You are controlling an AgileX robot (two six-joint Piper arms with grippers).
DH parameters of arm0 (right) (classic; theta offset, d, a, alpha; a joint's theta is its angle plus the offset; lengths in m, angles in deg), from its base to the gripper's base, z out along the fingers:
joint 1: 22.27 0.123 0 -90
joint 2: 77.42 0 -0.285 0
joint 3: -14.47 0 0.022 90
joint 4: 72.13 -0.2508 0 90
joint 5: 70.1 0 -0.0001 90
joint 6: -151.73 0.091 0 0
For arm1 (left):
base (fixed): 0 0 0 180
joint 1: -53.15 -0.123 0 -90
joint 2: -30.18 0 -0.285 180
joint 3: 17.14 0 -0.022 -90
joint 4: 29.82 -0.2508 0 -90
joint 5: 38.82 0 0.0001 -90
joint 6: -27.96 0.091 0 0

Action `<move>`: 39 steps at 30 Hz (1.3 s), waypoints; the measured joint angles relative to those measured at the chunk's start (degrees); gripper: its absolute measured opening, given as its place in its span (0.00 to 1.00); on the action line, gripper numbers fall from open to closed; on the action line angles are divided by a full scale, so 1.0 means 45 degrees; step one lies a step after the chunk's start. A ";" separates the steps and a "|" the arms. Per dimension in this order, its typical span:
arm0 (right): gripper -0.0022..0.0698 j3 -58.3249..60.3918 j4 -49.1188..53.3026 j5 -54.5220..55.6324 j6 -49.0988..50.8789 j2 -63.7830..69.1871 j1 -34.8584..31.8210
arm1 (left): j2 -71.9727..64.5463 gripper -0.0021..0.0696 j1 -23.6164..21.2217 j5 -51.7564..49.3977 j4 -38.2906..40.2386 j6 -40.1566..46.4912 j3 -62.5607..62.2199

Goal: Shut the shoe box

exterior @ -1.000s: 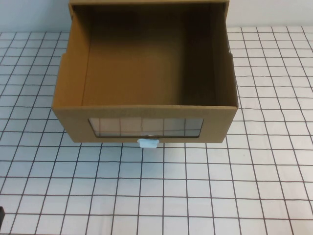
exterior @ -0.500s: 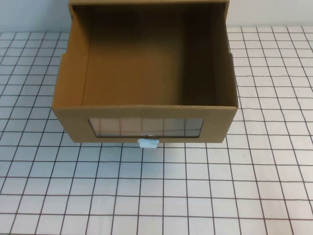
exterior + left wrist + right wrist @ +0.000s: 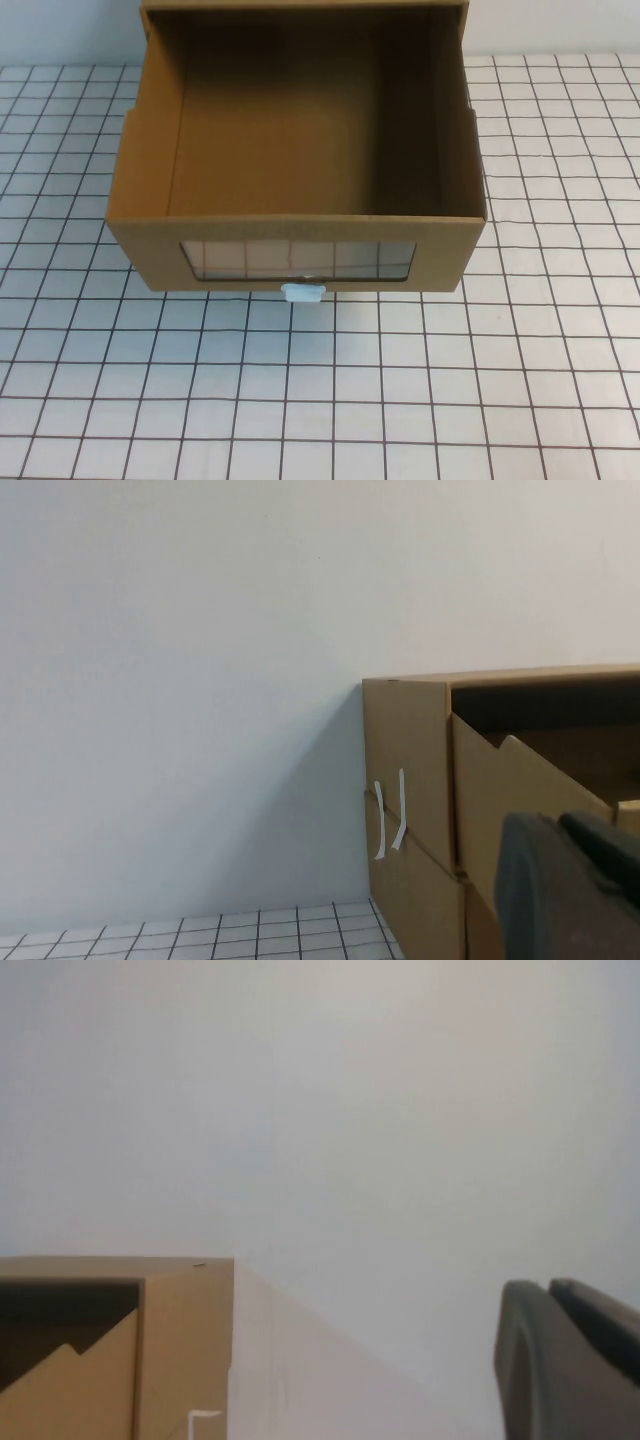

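The shoe box (image 3: 140,170) is a brown cardboard drawer, pulled out toward me from its sleeve (image 3: 300,6) at the back of the table. It is empty inside. Its front has a wide clear window (image 3: 297,259) with a small white tab (image 3: 303,292) below it. Neither gripper shows in the high view. In the left wrist view my left gripper (image 3: 560,825) is shut and empty, off the box's left side (image 3: 410,770). In the right wrist view my right gripper (image 3: 548,1288) is shut and empty, facing the white wall beside the box's right corner (image 3: 185,1340).
The table wears a white cloth with a black grid (image 3: 320,390), bare in front of and beside the box. A white wall (image 3: 180,680) stands right behind the box. Two white tape strips (image 3: 390,815) hang on the box's left side.
A dark bit of my left arm at the lower left corner of the high view one second ago has gone out of view. The box has not moved.
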 joint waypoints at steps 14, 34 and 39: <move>0.01 -0.0187 0.0022 0.5488 0.0620 -0.0078 0.0000 | 0.0032 0.02 0.0000 0.7233 0.0572 -0.1748 -0.0183; 0.01 -0.9731 0.0169 0.0765 0.2311 0.2712 0.0000 | -0.3474 0.02 0.0000 0.4029 0.0821 -0.0006 -0.8345; 0.01 -1.2860 0.0169 -0.5332 0.2311 0.4798 0.0000 | -0.5792 0.02 0.0000 -0.0943 0.0821 0.0044 -1.1678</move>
